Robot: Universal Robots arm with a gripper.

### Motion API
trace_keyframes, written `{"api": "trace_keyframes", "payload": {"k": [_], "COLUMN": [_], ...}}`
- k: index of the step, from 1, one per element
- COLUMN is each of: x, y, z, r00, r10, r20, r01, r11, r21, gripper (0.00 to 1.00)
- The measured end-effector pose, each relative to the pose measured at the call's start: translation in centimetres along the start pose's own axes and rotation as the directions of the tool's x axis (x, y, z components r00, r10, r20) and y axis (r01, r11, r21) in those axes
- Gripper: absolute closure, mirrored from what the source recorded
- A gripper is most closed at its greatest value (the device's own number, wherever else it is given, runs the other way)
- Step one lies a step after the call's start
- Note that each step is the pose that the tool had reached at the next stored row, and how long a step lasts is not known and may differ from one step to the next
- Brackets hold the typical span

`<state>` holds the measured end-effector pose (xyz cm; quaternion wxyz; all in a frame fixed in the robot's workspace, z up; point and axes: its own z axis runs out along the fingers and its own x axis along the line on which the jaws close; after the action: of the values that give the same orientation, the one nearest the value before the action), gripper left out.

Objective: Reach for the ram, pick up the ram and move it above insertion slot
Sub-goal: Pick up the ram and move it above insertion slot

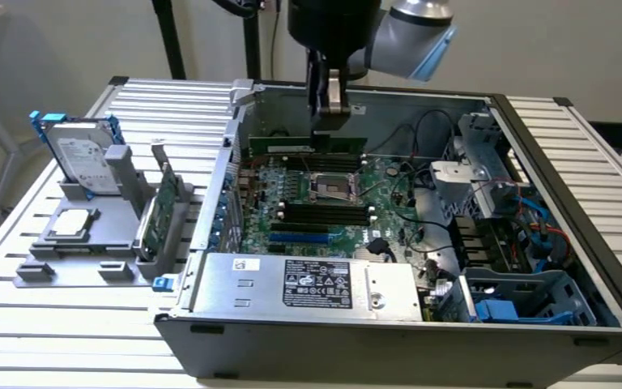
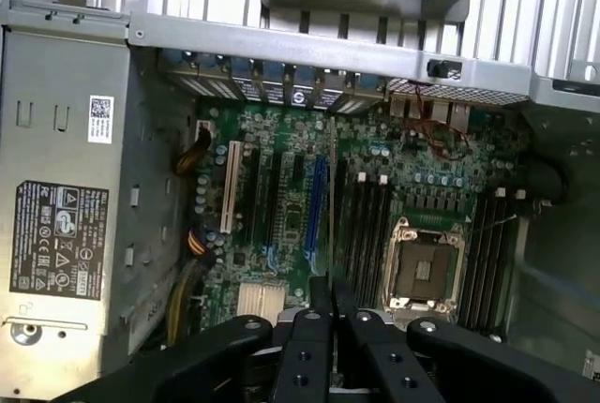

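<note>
One stick of ram (image 1: 307,147) is pinched in the tool (image 1: 330,121), which hangs over the back half of the open PC case (image 1: 570,186) in the exterior view. The stick sits level, long edge down, above the motherboard (image 1: 322,203) and just behind the empty CPU socket (image 1: 330,185). The tool is clamped narrow on the stick's top edge, gripping near one end instead of the middle, so most of the board sticks out toward the exterior view's left.

From the wrist view the ram (image 2: 332,197) shows edge-on as a thin line running out from between the fingers (image 2: 320,292), over the board between the blue expansion slot (image 2: 315,201) and the black memory slots (image 2: 367,234) next to the CPU socket (image 2: 422,269). So it looks picked up and carried over the board, near the slots; whether it's truly lined up with one can't be told from here.

What could go wrong: that off-centre grip could let the long free end sag or twist, so the stick would meet a slot crooked. It also looks closer to the blue slot than to the memory slots, which risks the wrong target. The loose black cables (image 1: 419,130) nearby could snag too.
</note>
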<state>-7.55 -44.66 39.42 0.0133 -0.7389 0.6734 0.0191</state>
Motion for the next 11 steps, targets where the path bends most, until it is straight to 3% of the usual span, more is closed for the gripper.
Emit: {"api": "trace_keyframes", "payload": {"k": [11], "x": [-3.8], "y": [-2.14], "z": [0.85], "r00": [1.0000], "r10": [0.000], "r20": [-0.0001], "r01": [0.000], "r11": [1.0000], "r21": [0.0000], "gripper": [0.87]}}
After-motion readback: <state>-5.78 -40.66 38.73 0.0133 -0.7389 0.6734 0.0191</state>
